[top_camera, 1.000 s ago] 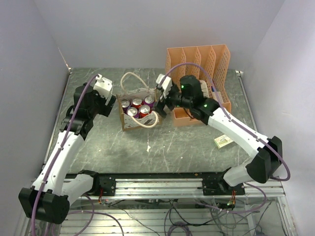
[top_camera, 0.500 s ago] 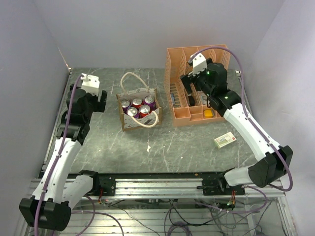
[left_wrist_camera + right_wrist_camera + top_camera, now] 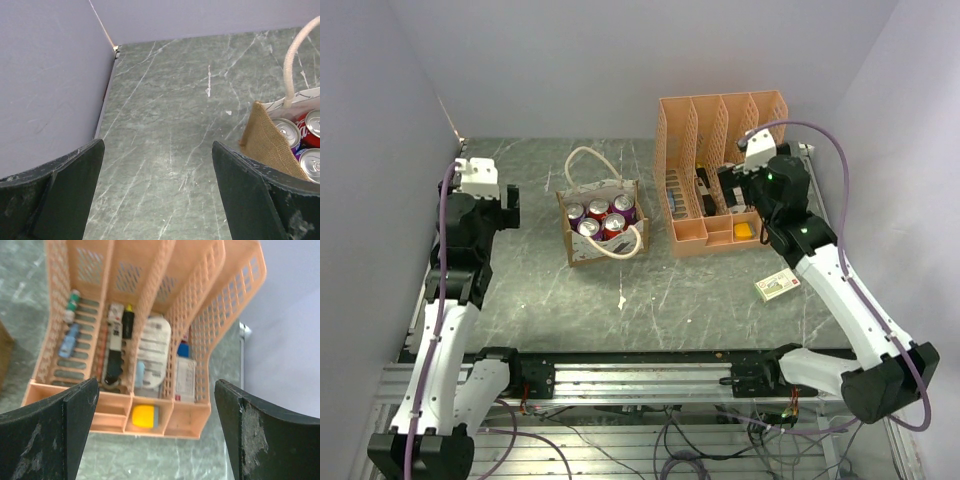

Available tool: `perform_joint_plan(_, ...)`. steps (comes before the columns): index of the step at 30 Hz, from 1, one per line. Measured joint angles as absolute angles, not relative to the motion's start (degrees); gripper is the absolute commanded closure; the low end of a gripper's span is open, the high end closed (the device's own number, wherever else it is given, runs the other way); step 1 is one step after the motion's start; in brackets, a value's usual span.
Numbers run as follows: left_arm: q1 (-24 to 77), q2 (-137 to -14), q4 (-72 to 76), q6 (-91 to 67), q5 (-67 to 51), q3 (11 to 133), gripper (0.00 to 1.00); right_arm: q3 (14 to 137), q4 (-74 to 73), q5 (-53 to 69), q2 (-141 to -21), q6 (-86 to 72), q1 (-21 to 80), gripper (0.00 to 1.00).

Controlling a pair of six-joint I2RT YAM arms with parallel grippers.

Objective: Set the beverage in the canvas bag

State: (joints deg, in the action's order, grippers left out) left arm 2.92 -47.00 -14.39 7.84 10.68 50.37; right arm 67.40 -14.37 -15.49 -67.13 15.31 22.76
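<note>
The canvas bag [image 3: 582, 254] stands on the dark green, pale-veined desk [image 3: 670, 300], left of the middle and nearer the far edge than the near one. It is a small boxy tote with coarse brown burlap edges, off-white sides and two cream rope loops for handles. Upright inside it stand the beverage cans [image 3: 599, 208], cylinders with red or purple sides and round silver tops, packed close together.

The left gripper [image 3: 157, 150] hangs over bare desk near the left edge, beside the bag's brown corner, its matte black, scuffed jaws spread wide with nothing between them. The right gripper [image 3: 156, 385] hangs over the orange file organizer [image 3: 672, 150] toward the far right corner, jaws likewise wide apart and empty.

The organizer is rigid plastic with slanted lattice dividers forming four slots; small items lie in them, and a yellow block [image 3: 143, 416] sits in a front tray. A small flat carton [image 3: 776, 287] lies near the right edge.
</note>
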Motion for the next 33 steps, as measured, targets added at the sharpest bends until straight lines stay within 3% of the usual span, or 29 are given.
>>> perform_joint_plan(11,1.56,-39.07,-12.78,6.76,7.42,44.93,0.01,58.72,-14.61,-10.98,-58.61,10.15,12.49,0.00)
perform_joint_plan(20,1.54,-35.64,-13.06,6.57,5.30,45.36,0.01,49.32,-13.19,-3.40,-44.66,11.73,9.76,0.00)
perform_joint_plan(33,0.91,-33.28,-16.01,6.46,1.63,46.41,0.01,48.49,-12.19,1.69,-41.76,11.77,6.04,0.00)
